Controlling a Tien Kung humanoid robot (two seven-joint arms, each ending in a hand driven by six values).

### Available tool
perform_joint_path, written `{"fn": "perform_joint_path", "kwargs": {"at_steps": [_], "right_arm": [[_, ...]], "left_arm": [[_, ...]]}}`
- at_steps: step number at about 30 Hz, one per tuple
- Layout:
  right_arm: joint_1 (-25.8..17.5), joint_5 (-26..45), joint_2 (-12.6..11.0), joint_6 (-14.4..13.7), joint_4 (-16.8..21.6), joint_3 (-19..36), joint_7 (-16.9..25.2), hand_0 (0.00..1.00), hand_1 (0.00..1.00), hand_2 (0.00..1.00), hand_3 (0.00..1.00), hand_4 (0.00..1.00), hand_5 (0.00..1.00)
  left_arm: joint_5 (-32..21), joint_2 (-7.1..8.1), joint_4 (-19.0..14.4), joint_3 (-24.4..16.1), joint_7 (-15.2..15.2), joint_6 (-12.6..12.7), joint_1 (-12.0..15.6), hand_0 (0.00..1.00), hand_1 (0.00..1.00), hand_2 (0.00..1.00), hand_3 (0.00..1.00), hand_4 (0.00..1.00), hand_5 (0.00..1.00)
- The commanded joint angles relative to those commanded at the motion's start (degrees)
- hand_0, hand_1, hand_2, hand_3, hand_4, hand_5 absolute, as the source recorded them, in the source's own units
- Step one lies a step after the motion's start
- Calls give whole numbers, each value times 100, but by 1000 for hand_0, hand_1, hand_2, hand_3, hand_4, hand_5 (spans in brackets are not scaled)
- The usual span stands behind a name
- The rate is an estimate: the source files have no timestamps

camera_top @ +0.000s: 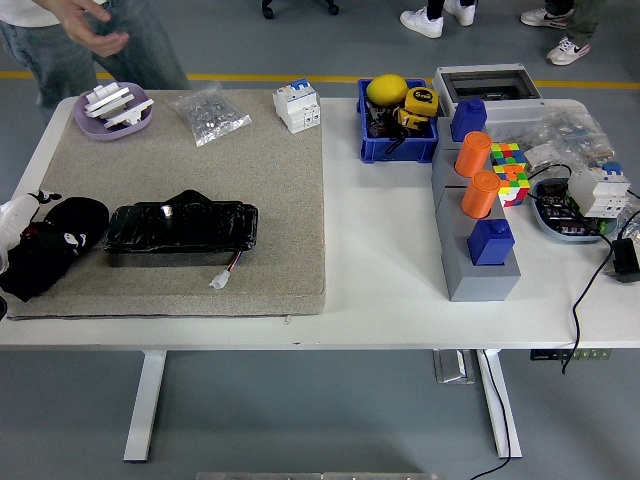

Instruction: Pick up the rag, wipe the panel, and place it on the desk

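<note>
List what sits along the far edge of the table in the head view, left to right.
Purple dish → clear bag of small parts → white circuit breaker → blue bin → grey enclosure box.

Floor (320, 430): grey, smooth, evenly lit; a yellow line (250, 78) runs across it far beyond the left hand (40, 250). White table (380, 290) on white metal legs (145, 405). A black cable (580, 320) hangs off the table edge at the far right. Shoes of standing people (425, 20) at top.
</note>
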Motion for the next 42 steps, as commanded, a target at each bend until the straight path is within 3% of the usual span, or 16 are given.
{"fn": "perform_joint_path", "kwargs": {"at_steps": [4, 5, 10, 11, 15, 16, 22, 23, 28, 29, 34, 35, 40, 42], "right_arm": [[-5, 53, 4, 3, -3, -34, 27, 767, 697, 711, 683, 998, 524], [-6, 78, 5, 3, -4, -47, 39, 768, 697, 711, 683, 998, 524], [-4, 142, 4, 8, -7, -94, 80, 768, 697, 711, 683, 998, 524], [-4, 161, 3, 5, -10, -105, 93, 768, 697, 711, 685, 998, 524], [-7, 220, 1, 6, -24, -125, 122, 768, 697, 711, 685, 998, 524], [-9, 230, -1, 6, -26, -122, 128, 767, 696, 711, 684, 998, 524], [-14, 230, -5, 10, -25, -127, 117, 767, 696, 711, 684, 998, 524], [-15, 229, -4, 11, -24, -126, 117, 766, 697, 711, 682, 998, 524], [-24, 241, -3, 6, -28, -125, 117, 766, 697, 711, 682, 998, 524], [-26, 245, -2, 6, -30, -126, 117, 767, 697, 712, 684, 998, 524], [-33, 252, 0, 3, -39, -107, 127, 767, 697, 712, 684, 998, 524], [-37, 249, 1, 3, -42, -102, 127, 766, 697, 712, 684, 998, 523], [-52, 258, -1, 6, -49, -98, 129, 766, 697, 712, 684, 998, 523], [-51, 259, -4, 6, -53, -76, 134, 766, 697, 712, 684, 998, 522]], "left_arm": [[-83, 2, 93, 85, 16, 136, -37, 617, 814, 892, 870, 998, 520], [-98, 3, 117, 110, 29, 159, -44, 423, 722, 867, 837, 945, 330], [-131, -10, 193, 211, 71, 270, -64, 423, 722, 867, 837, 945, 330], [-131, -16, 209, 227, 74, 282, -66, 349, 632, 850, 769, 889, 262], [-142, -30, 256, 270, 70, 335, -72, 349, 632, 850, 769, 889, 262], [-141, -32, 274, 294, 70, 354, -76, 315, 499, 832, 696, 836, 198], [-234, -44, 317, 323, 4, 454, -86, 315, 499, 832, 696, 836, 198], [-258, -48, 323, 321, 2, 456, -85, 286, 394, 807, 629, 823, 213], [-376, -70, 353, 339, -53, 532, -89, 286, 394, 807, 629, 823, 213], [-401, -74, 366, 350, -70, 560, -92, 251, 301, 672, 563, 761, 172], [-445, -82, 399, 416, -191, 819, -70, 251, 301, 672, 563, 761, 172], [-431, -84, 400, 422, -202, 861, -64, 227, 226, 560, 567, 585, 47], [-383, -88, 412, 471, -256, 1060, -47, 227, 226, 560, 567, 585, 47], [-364, -89, 414, 484, -258, 1107, -39, 201, 185, 537, 543, 563, 2]]}}
